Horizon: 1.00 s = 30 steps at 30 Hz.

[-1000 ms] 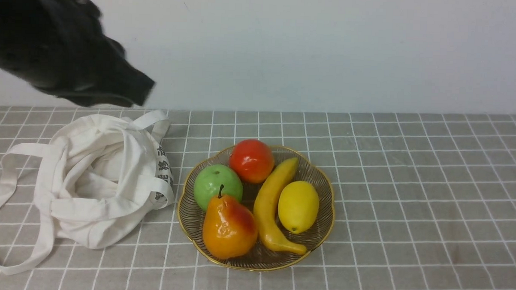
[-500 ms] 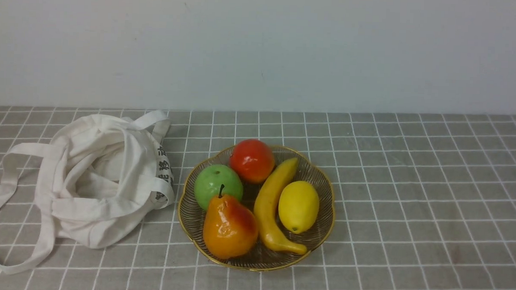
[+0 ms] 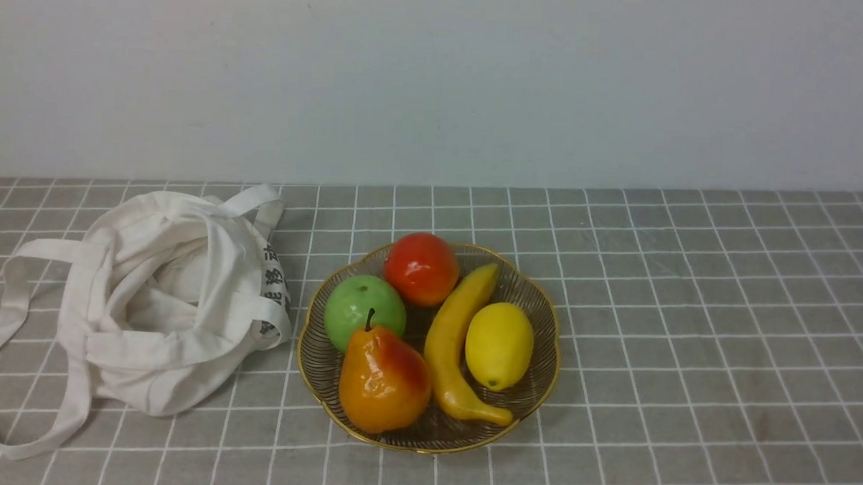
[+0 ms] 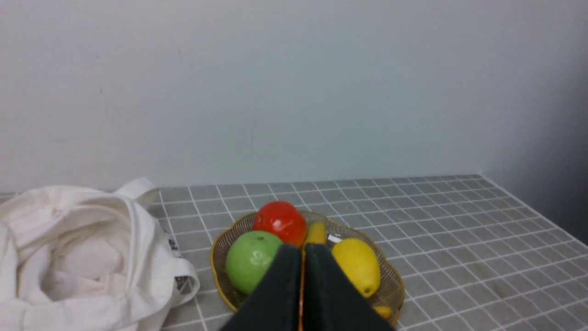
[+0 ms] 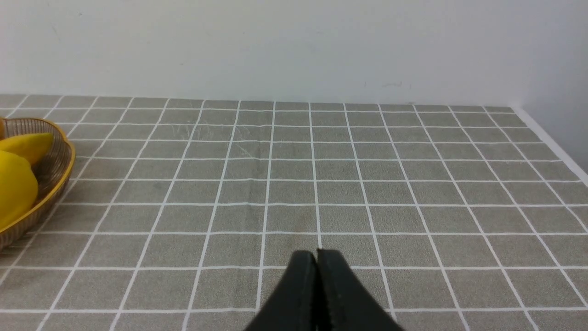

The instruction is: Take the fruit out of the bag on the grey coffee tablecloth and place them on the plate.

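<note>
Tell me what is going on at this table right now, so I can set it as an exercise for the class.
Nothing is being handled at this moment. The pear sits on the plate with a green apple, a red fruit, a banana and a lemon. The bag lies slumped and open beside the plate on the grey coffee tablecloth. The left gripper and right gripper each have their fingers closed on nothing, clear of the fruit.

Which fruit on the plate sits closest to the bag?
The green apple, at the plate's bag-side edge. The pear sits slightly farther from the bag; the others lie beyond.
</note>
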Each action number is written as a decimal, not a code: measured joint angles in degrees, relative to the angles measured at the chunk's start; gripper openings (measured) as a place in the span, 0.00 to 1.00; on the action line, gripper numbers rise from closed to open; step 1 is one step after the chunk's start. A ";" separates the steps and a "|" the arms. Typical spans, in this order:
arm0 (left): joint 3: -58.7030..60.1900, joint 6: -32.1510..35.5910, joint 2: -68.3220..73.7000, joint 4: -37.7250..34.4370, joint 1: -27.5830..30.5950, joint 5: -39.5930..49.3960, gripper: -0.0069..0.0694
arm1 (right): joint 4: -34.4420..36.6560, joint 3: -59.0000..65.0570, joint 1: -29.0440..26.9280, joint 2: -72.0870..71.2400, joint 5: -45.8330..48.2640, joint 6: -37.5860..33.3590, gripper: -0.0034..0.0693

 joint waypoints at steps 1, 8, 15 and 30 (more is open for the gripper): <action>0.43 0.00 0.00 0.00 0.00 -0.23 0.08 | 0.00 0.00 0.00 0.00 0.00 0.00 0.03; 2.66 0.94 0.00 0.57 0.00 -4.04 0.08 | 0.00 0.00 0.00 0.00 0.00 0.00 0.03; 11.57 4.85 0.00 -1.09 4.04 -10.42 0.08 | 0.00 0.00 0.00 0.00 0.00 0.00 0.03; 29.61 15.55 0.00 -5.65 22.58 -18.10 0.08 | 0.00 0.00 0.00 0.00 0.00 0.00 0.03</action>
